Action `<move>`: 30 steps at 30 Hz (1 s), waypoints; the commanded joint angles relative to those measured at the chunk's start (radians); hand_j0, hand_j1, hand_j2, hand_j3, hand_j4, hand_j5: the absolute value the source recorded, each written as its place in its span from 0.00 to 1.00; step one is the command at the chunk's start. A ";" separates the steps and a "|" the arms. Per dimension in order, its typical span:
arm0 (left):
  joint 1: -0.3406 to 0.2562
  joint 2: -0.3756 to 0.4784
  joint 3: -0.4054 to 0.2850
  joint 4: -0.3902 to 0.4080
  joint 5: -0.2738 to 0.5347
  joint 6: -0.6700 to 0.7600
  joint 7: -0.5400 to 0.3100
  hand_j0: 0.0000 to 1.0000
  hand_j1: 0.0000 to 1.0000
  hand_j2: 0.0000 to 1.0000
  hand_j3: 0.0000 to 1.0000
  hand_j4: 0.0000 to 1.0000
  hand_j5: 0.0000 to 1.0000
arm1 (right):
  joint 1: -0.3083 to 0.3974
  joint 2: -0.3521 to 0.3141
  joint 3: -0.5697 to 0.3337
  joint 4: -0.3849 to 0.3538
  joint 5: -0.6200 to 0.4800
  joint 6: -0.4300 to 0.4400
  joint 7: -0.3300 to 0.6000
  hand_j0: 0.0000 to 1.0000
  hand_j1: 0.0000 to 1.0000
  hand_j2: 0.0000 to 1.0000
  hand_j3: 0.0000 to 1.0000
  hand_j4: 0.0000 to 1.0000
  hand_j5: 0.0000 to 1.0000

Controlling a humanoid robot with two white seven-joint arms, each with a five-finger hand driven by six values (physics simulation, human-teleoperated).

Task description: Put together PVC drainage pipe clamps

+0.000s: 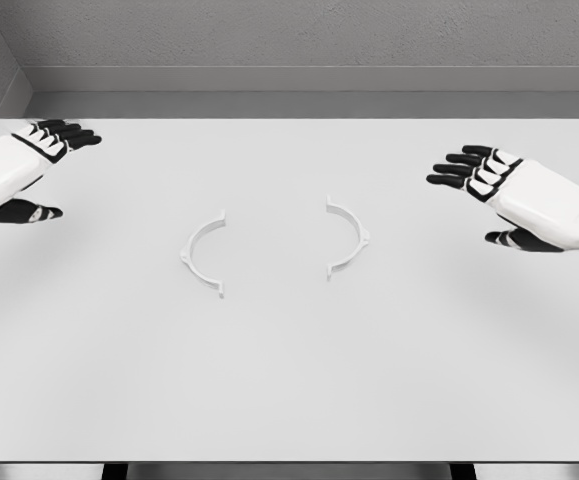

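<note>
Two clamp halves lying apart on the table, both hands waiting wide.

The left half [201, 254] and right half [351, 237] are lying flat near the middle of the table [289, 400], open sides facing each other, well apart and untouched. Being thin and light, they are likely to skid or flip if a finger is pressing on one edge, and the ends may be missing each other if either half is turning during the push. The left hand [21, 168] is hovering at the far left, the right hand [509, 190] at the far right; both are relaxed with fingers extended, holding nothing.
</note>
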 commanded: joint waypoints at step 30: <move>-0.052 -0.174 -0.194 0.002 -0.081 0.000 -0.053 1.00 1.00 1.00 1.00 1.00 1.00 | -0.523 0.373 0.483 0.481 0.319 0.027 0.074 1.00 1.00 1.00 1.00 1.00 1.00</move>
